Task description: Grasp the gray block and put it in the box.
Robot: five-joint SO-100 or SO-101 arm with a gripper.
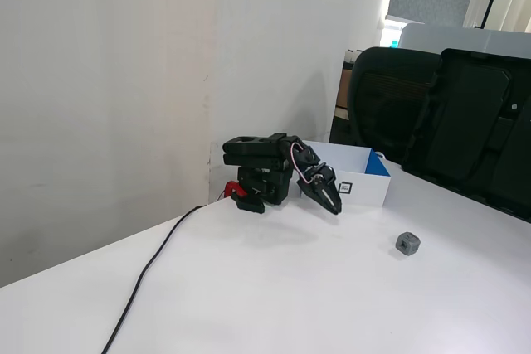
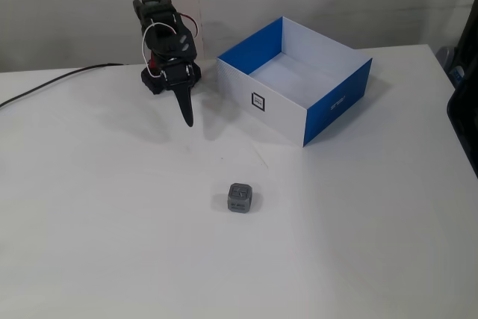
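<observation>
On the white table (image 2: pixel 89 244), the gray block (image 2: pixel 240 198) sits well apart from the folded arm's clenched, empty gripper (image 2: pixel 187 116), near the box (image 2: pixel 299 121). An off-centre grasp could nudge the tiny cube away.

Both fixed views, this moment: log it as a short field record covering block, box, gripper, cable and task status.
gray block: alone on the white table, nothing touching it
box: open, empty, white with blue sides, square marker on one white side
gripper: folded near the arm's base, pointing down, jaws look closed, holding nothing
block versus gripper: clearly apart, bare table between
black cable: runs from the arm's base across the table
task status: block not grasped, not in box
</observation>
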